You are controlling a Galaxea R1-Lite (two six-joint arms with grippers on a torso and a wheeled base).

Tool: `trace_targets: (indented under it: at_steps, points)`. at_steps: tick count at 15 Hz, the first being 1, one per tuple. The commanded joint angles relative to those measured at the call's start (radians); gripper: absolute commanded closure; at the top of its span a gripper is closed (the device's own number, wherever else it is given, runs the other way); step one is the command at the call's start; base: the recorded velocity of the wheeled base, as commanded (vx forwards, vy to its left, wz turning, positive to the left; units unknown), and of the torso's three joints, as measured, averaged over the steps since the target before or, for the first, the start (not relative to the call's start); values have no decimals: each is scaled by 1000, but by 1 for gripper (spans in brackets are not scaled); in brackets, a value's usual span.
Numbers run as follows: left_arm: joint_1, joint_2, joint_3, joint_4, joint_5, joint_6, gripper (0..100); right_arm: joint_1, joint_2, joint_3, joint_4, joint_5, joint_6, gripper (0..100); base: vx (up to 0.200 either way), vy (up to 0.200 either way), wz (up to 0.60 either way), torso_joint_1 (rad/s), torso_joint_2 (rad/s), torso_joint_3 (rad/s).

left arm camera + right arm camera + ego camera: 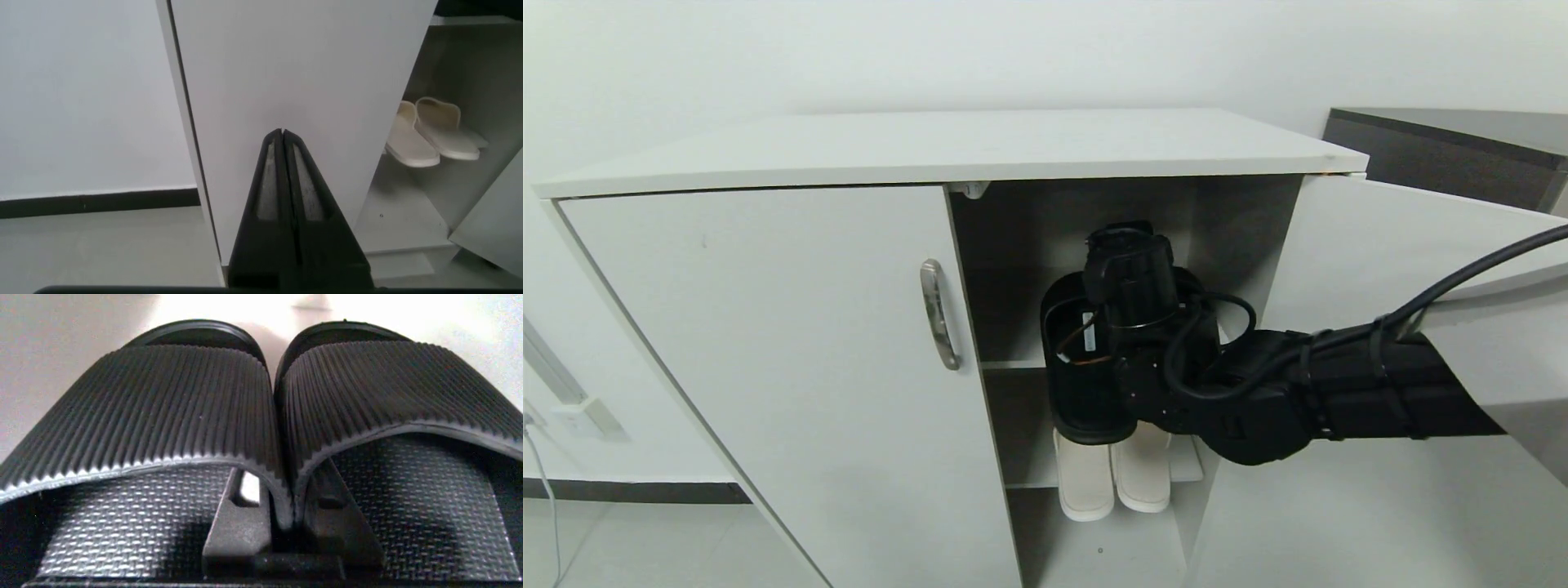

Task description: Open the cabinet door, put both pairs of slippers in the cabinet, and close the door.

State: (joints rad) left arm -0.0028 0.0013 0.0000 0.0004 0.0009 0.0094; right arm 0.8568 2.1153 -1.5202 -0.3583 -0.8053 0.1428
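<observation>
The white cabinet (pixel 931 151) has its left door (pixel 768 367) closed and its right door (pixel 1380 245) swung open. A pair of black slippers (pixel 1078 384) (pixel 188 400) is held in the opening at the middle shelf (pixel 1011 364), heels sticking out past its front edge. My right gripper (pixel 286 518) is shut on the two inner strap edges, pinching the pair together. A pair of white slippers (pixel 1111 478) (pixel 433 131) lies side by side on the lower shelf. My left gripper (pixel 283 155) is shut on nothing, low in front of the closed left door.
A metal handle (pixel 939 314) sits on the closed door's right edge. A dark grey unit (pixel 1445 147) stands behind the open door at the right. A wall socket (pixel 588 416) and a cable are at the far left, above the floor.
</observation>
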Motion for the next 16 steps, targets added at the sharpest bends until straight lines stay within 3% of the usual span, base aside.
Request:
trace_targets:
  at_steps: [1, 12, 16]
  points:
    - [0, 0, 0, 0, 1, -2, 100, -33, 72, -109, 42, 0, 3, 100, 0, 0, 0, 0, 0, 0]
    - [0, 0, 0, 1, 2, -2, 100, -113, 206, -396, 177, 11, 9, 100, 0, 0, 0, 0, 0, 0]
    - [0, 0, 0, 0, 2, 0, 100, -125, 215, -439, 179, 9, 9, 100, 0, 0, 0, 0, 0, 0]
